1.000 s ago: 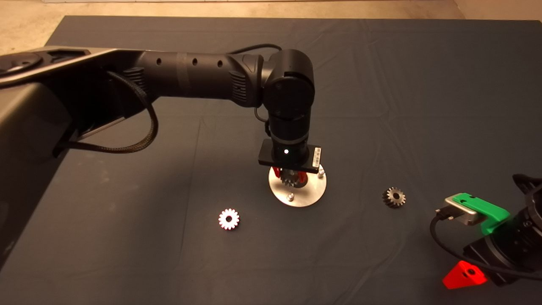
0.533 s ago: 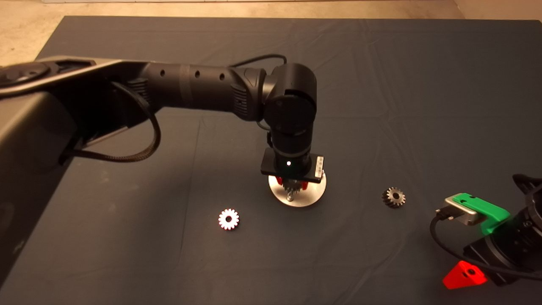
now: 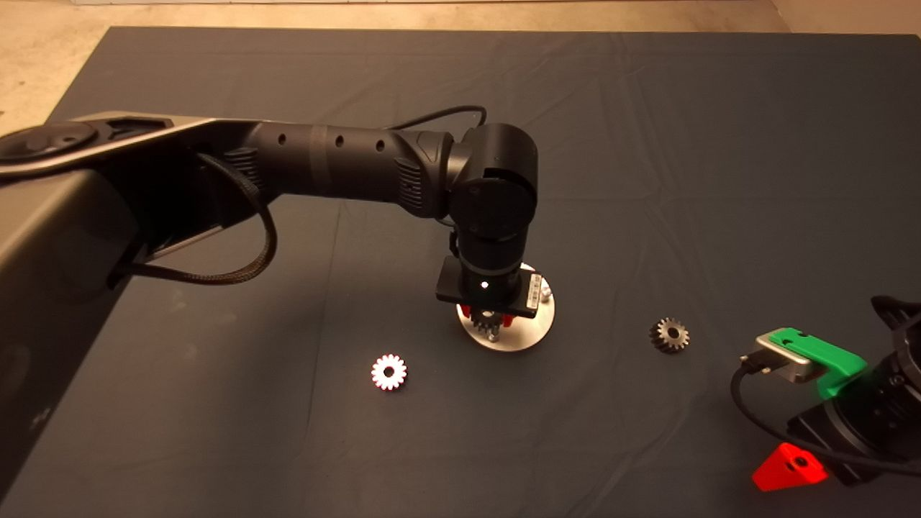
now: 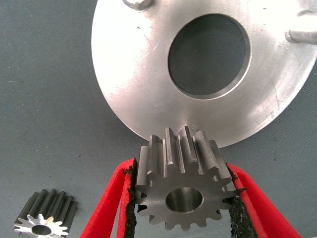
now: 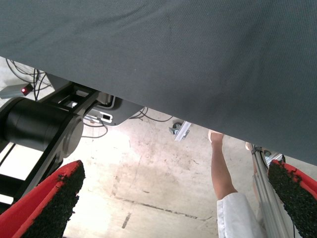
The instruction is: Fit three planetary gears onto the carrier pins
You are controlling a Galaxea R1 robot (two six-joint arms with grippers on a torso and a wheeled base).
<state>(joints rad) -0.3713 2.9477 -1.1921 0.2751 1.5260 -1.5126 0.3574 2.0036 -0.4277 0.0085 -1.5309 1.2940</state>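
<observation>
My left gripper (image 3: pixel 490 317) is shut on a dark grey planetary gear (image 4: pixel 182 184), its teeth between the red fingers (image 4: pixel 111 198). It holds the gear over the near rim of the shiny carrier disc (image 3: pixel 531 332). Two carrier pins (image 4: pixel 137 4) (image 4: pixel 300 35) stand bare on the disc (image 4: pixel 138 74); the third is hidden behind the held gear. A bright gear (image 3: pixel 389 372) lies on the mat left of the disc and also shows in the left wrist view (image 4: pixel 45 219). A dark gear (image 3: pixel 669 335) lies to the right. My right gripper (image 3: pixel 788 466) is parked at the lower right, open.
The right wrist view looks past the mat's edge (image 5: pixel 163 106) at the floor, with the robot's base (image 5: pixel 42 131) and a person's leg (image 5: pixel 222 173). The left arm (image 3: pixel 324 162) stretches across the mat's left half.
My left arm has moved the held gear from over the disc's centre toward its near rim and come lower. The right arm and the two loose gears have not moved.
</observation>
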